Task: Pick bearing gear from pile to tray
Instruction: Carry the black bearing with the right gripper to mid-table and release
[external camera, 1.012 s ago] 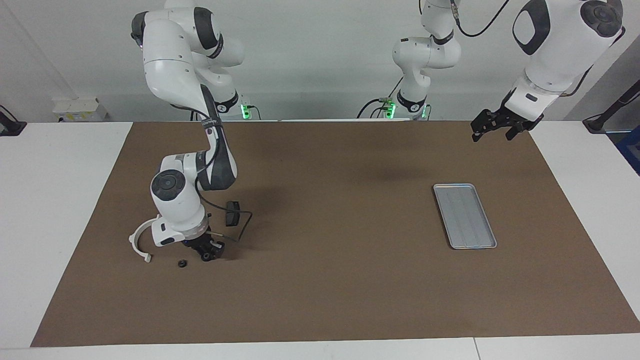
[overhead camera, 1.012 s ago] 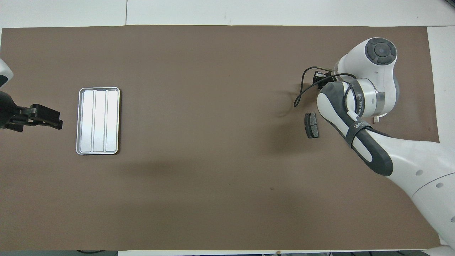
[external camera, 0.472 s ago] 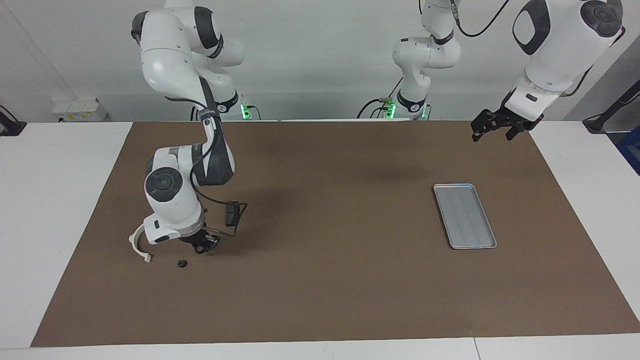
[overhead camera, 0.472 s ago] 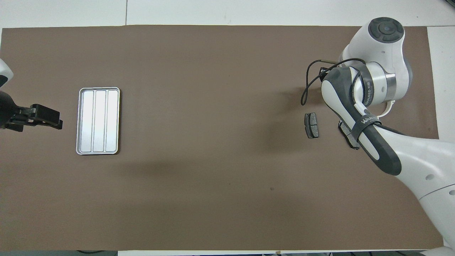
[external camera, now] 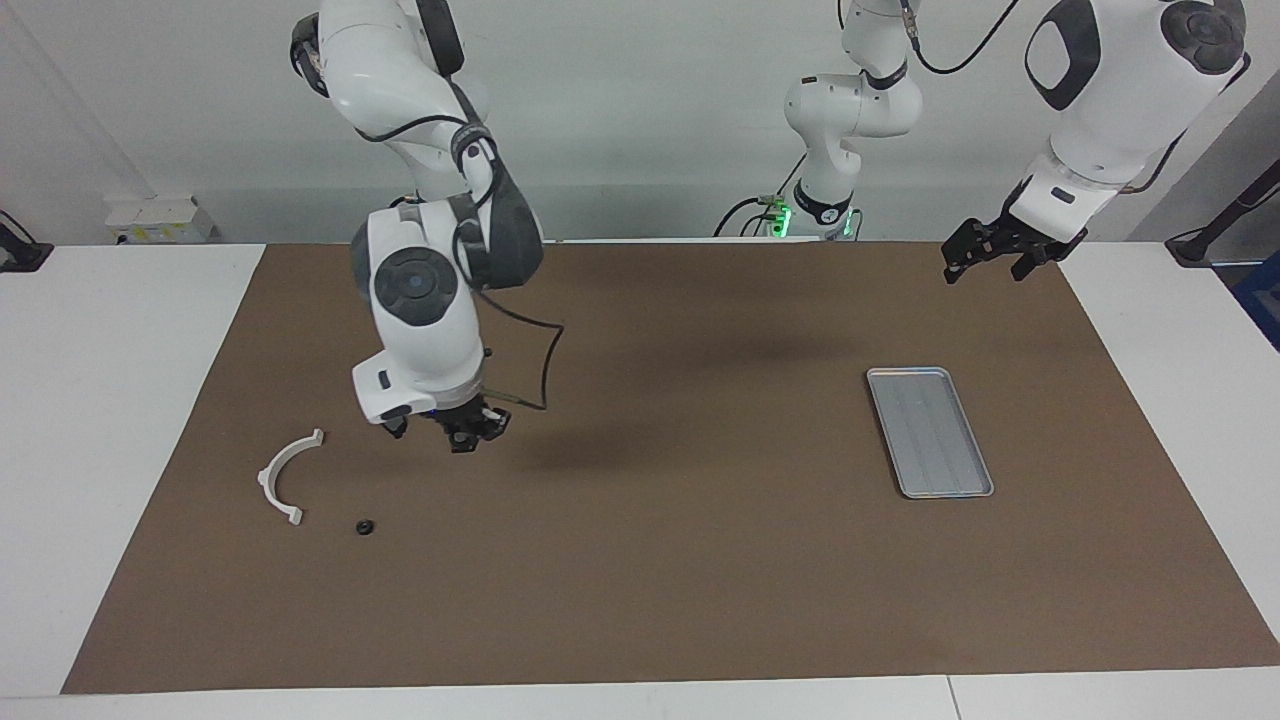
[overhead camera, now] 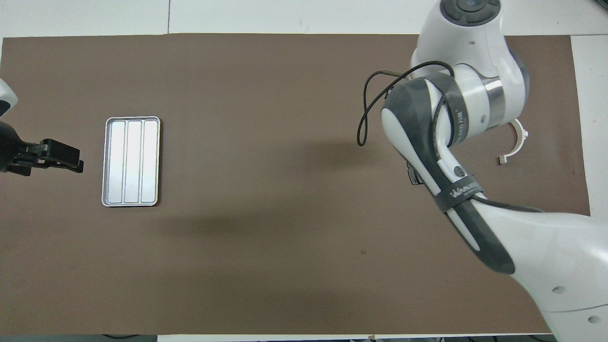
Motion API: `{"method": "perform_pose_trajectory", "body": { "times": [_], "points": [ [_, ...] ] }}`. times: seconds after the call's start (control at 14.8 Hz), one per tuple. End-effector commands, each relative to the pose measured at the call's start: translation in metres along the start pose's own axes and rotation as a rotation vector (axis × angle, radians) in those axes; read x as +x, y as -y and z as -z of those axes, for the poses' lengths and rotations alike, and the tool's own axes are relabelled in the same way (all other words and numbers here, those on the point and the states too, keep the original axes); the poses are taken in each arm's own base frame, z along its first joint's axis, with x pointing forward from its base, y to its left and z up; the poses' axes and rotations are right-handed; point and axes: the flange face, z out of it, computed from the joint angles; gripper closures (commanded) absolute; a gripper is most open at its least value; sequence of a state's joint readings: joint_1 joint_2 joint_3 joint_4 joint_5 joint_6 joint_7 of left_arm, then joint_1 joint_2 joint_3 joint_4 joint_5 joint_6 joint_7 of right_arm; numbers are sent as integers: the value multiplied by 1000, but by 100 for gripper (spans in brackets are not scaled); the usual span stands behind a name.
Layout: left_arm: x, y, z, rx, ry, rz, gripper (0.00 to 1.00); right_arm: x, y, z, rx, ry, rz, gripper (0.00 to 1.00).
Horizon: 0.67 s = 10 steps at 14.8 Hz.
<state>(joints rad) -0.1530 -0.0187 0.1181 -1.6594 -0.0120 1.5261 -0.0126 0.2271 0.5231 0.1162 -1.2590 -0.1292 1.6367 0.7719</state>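
The pile lies toward the right arm's end of the mat: a white half-ring bracket (external camera: 285, 478), also in the overhead view (overhead camera: 515, 142), and a tiny black round piece (external camera: 365, 527) beside it. One dark brake pad (overhead camera: 414, 175) peeks out from under the right arm; the other is hidden. My right gripper (external camera: 465, 432) hangs in the air over the brake pad's place; whether it holds anything does not show. The silver tray (external camera: 930, 432) lies empty toward the left arm's end, also in the overhead view (overhead camera: 131, 161). My left gripper (external camera: 985, 264) waits, open, over the mat's edge beside the tray.
A brown mat (external camera: 680, 560) covers the table, with white table surface around it. A black cable (external camera: 535, 375) loops from the right arm's wrist. The right arm's forearm (overhead camera: 437, 156) covers much of the pile from above.
My right gripper has risen from the mat beside the black round piece and swung toward the robots and the table's middle. The white bracket now shows whole. The left arm has not moved.
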Motion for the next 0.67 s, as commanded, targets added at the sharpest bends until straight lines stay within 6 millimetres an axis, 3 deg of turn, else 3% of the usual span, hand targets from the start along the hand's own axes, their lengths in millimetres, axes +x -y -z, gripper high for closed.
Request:
{"method": "perform_pose_trajectory", "body": {
  "times": [0.0,0.13,0.27,0.47,0.61],
  "points": [
    [-8,-1,2,-13,-11,-6,0,-49,56,14,44,9,-148,100],
    [-8,-1,2,-13,-11,-6,0,-85,95,21,108,-4,-226,100],
    [-8,-1,1,-13,-10,-6,0,-121,128,13,117,-15,-253,100],
    [-5,-5,4,-11,-36,-20,0,-154,178,-29,129,-37,-315,100],
    [0,-6,5,-11,-83,-24,0,-155,195,-57,145,-62,-366,100]
  ]
}}
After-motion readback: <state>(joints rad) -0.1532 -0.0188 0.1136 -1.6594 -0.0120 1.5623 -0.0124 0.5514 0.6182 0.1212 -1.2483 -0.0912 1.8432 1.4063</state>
